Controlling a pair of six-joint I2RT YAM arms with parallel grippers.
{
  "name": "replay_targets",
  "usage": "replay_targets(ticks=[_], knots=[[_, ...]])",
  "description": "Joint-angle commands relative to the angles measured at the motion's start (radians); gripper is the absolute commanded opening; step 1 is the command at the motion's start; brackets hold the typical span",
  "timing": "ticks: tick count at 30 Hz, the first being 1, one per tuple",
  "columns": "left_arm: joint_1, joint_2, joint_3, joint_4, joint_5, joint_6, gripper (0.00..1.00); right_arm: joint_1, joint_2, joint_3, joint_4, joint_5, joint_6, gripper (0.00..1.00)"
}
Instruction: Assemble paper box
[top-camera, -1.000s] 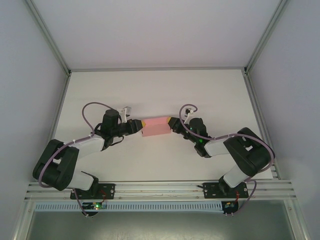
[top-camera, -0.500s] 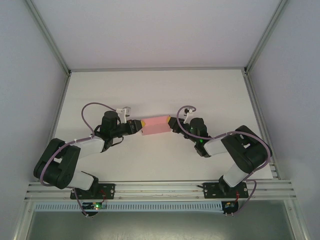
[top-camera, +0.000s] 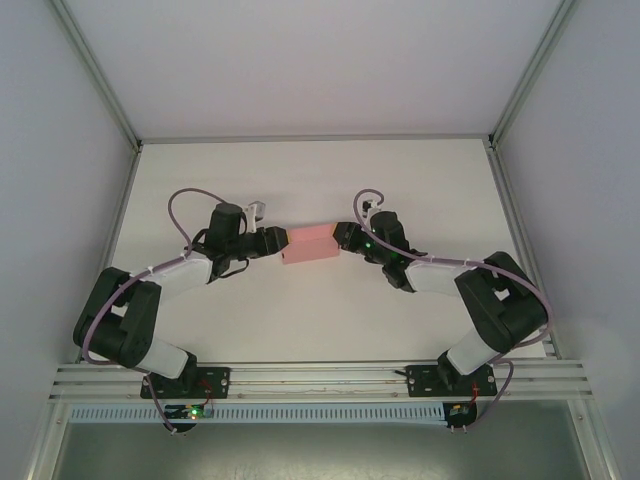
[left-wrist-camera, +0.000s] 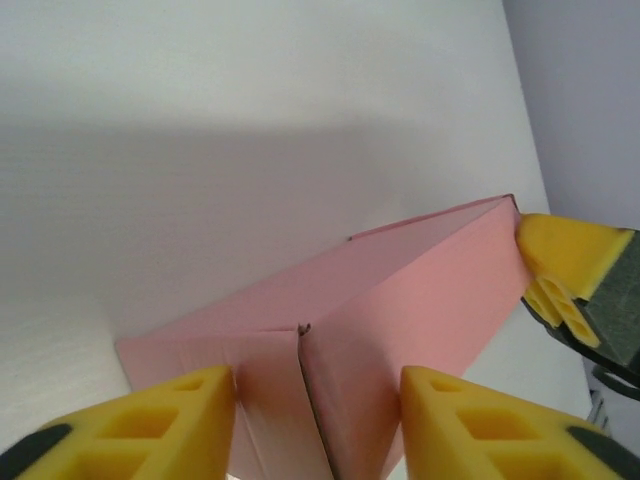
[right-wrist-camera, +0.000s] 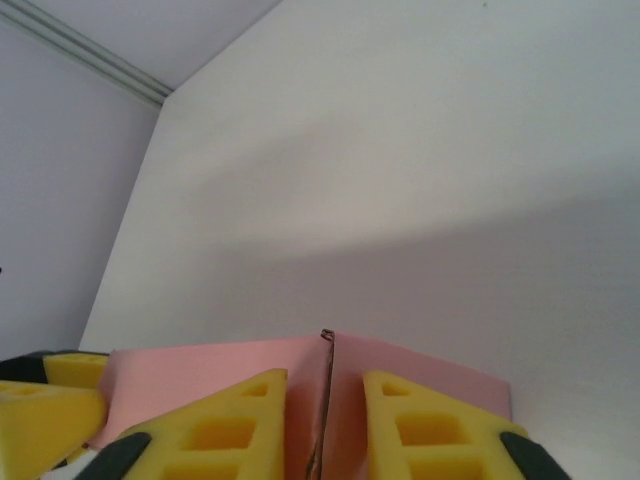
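The pink paper box (top-camera: 310, 244) is folded into a small rectangular block and spans the gap between my two grippers at mid-table, tilted slightly. My left gripper (top-camera: 278, 242) is at its left end. In the left wrist view the yellow fingers stand apart, open, on either side of the box's (left-wrist-camera: 420, 300) seamed end, and I cannot tell whether they touch it. My right gripper (top-camera: 343, 237) is shut on the right end. In the right wrist view its fingertips (right-wrist-camera: 262, 395) pinch the pink card (right-wrist-camera: 200, 365) at the seam.
The white table (top-camera: 300, 180) is walled by grey panels and aluminium posts at the back and sides. A metal rail (top-camera: 320, 375) runs along the near edge, carrying both arm bases. Purple cables loop over each wrist.
Both grippers and the box have shifted a little toward the back of the table, and the box has tilted. The left jaws have widened; the right jaws kept their grip.
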Motion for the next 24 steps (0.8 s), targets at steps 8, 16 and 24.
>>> replay_targets(ticks=[8, 16, 24], knots=[[-0.007, -0.097, 0.088, -0.254, -0.136, 0.103, 1.00, -0.027, -0.036, 0.127, -0.271, -0.081, -0.070, 0.52], [-0.005, -0.224, 0.196, -0.402, -0.353, 0.149, 1.00, -0.060, -0.078, 0.222, -0.262, -0.173, -0.217, 0.67], [0.005, -0.289, 0.282, -0.649, -0.737, 0.139, 1.00, -0.025, -0.056, 0.313, -0.304, -0.435, -0.846, 0.98]])
